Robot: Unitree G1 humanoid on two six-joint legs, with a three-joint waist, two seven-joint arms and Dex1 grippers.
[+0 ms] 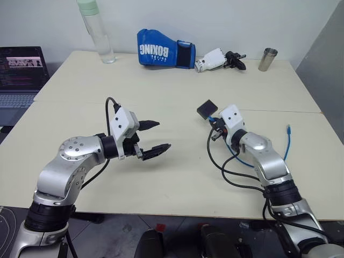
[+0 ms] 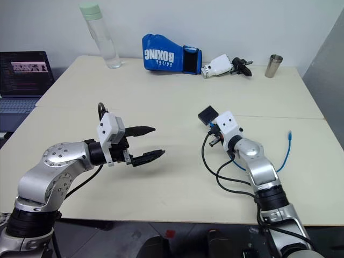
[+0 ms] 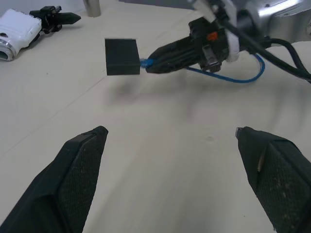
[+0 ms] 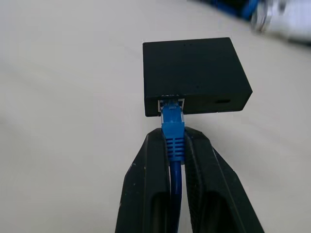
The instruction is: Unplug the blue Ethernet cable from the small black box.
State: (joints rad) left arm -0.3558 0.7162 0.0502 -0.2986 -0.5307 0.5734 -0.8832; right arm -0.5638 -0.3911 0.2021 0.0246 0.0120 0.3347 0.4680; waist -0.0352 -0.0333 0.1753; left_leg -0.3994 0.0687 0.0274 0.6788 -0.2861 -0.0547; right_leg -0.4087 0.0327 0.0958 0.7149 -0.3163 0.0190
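The right gripper is clamped on the blue Ethernet cable just behind its plug, which is still seated in a port on the edge of the small black box. The box hangs off the plug, lifted clear of the cream table at centre-right, with its shadow on the tabletop below it in the left wrist view. That the plug alone carries it suggests the box is very light, so it will probably follow any pull rather than let go. The cord is thin and limp; it loops back along the right arm, and its free end lies on the table to the right. The moulded boot is the stiffest part and the sensible place to pinch (a plug of this kind usually has a latch tab, though none can be made out here). The left gripper hovers over the table to the left, fingers spread wide and empty, pointing toward the box. A good hold for it looks to be the box's flat faces, well away from the port, squeezed firmly since the matte shell may slip.
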